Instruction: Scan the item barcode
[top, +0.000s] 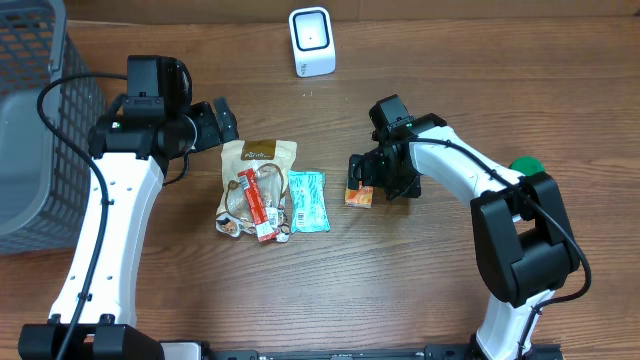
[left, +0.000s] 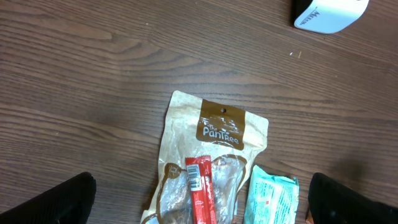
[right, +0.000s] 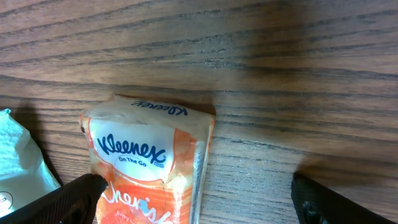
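Several items lie mid-table: a tan snack pouch (top: 258, 160) (left: 217, 134) with a red stick pack (top: 256, 205) (left: 202, 193) on top, a teal packet (top: 308, 200) (left: 270, 199) and an orange Kleenex pack (top: 359, 196) (right: 149, 162). The white scanner (top: 312, 40) (left: 329, 12) stands at the back. My right gripper (top: 366, 178) (right: 199, 205) is open low over the Kleenex pack, which lies between the fingers, against the left one. My left gripper (top: 222, 120) (left: 202, 208) is open above the pouch's top end, holding nothing.
A grey wire basket (top: 30, 130) fills the far left of the table. A green object (top: 525, 165) shows behind the right arm. The teal packet (right: 18, 162) lies just left of the Kleenex pack.
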